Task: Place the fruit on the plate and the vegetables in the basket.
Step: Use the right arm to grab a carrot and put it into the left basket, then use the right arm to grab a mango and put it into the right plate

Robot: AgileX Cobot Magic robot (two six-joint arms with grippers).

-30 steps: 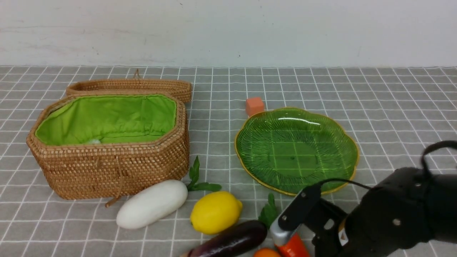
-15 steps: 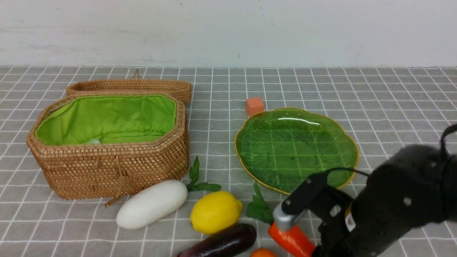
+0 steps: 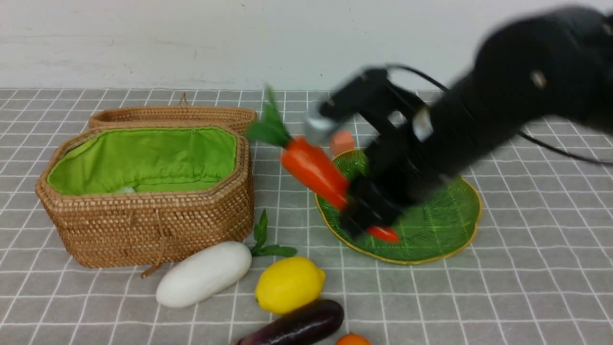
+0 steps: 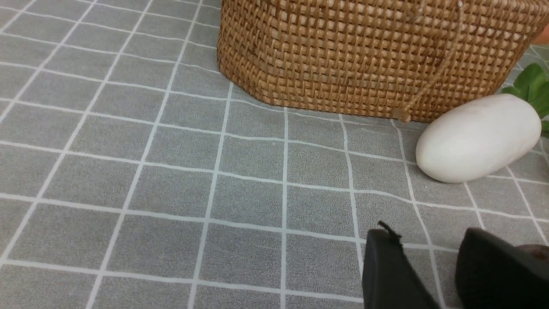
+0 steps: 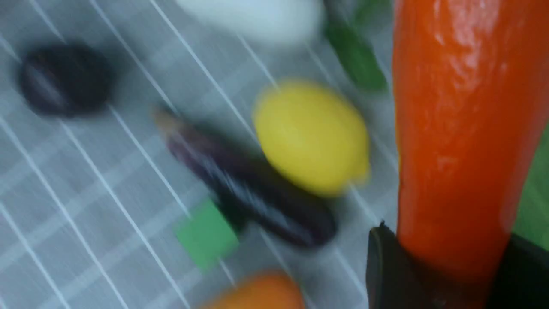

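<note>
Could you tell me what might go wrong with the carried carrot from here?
The right gripper clamps the orange-red carrot with green leaves only near its tip, and the blur suggests speed, so it may slip. It hangs over the green glass plate, so a drop could land there. Its leafy end might clip the rim of the woven rattan basket.

Right gripper (image 3: 366,211) up off the cloth: was at the near side of the plate (image 3: 445,239), now above its left rim. Carrot (image 3: 313,170) lifted with it, leaves uppermost. Aubergine (image 3: 294,326) nudged slightly left, farther from the plate.
</note>
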